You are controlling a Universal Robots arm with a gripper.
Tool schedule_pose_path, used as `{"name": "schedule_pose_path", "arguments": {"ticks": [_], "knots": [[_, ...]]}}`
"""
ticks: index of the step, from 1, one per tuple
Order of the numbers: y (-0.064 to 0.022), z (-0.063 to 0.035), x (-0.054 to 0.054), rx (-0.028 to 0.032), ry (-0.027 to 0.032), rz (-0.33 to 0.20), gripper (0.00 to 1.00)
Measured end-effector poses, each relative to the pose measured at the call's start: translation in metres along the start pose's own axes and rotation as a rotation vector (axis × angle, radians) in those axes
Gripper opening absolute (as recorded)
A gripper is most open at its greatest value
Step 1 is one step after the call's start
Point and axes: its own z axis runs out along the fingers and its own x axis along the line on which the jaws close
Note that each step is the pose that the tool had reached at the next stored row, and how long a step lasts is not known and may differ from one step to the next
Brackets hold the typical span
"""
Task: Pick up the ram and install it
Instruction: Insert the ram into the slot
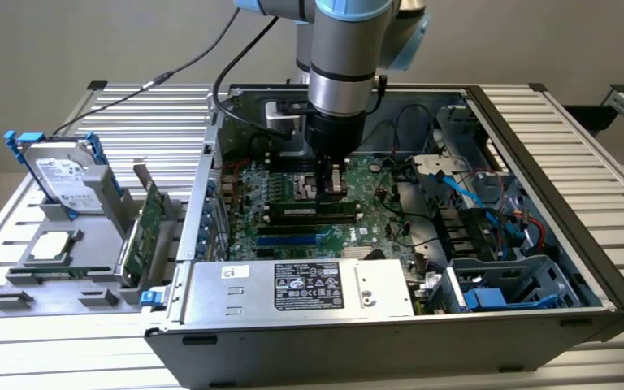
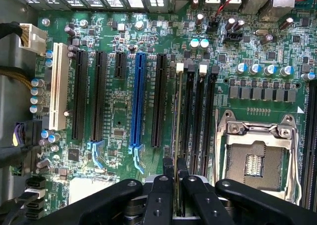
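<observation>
Inside the open computer case, my gripper [image 1: 331, 188] reaches down over the motherboard [image 1: 249, 230], at the black memory slots [image 1: 312, 213] beside the processor socket. In the wrist view the ram [image 2: 177, 116] shows edge-on as a thin strip. It runs along the memory slot nearest the long black expansion slot [image 2: 161, 98]. My gripper [image 2: 176, 171] is shut on the ram, one black finger pressed against each side of it. Whether the ram is fully down in the slot I cannot tell.
The open processor socket [image 2: 255, 158] lies right beside the memory slots [image 2: 198, 121]. A blue slot [image 2: 137, 101] and a white slot [image 2: 58, 86] sit further off. The power supply [image 1: 301, 286] and blue cables [image 1: 474, 195] crowd the case. Outside, a grey tray [image 1: 14, 284] carries a hard drive [image 1: 62, 175], an expansion card [image 1: 149, 219] and a processor chip [image 1: 54, 246].
</observation>
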Motion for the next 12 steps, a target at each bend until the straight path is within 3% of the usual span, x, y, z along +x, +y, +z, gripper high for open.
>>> {"name": "schedule_pose_path", "arguments": {"ticks": [12], "knots": [[-0.0003,0.0017,0.0006,0.0001,-0.0007,0.0,0.14]]}}
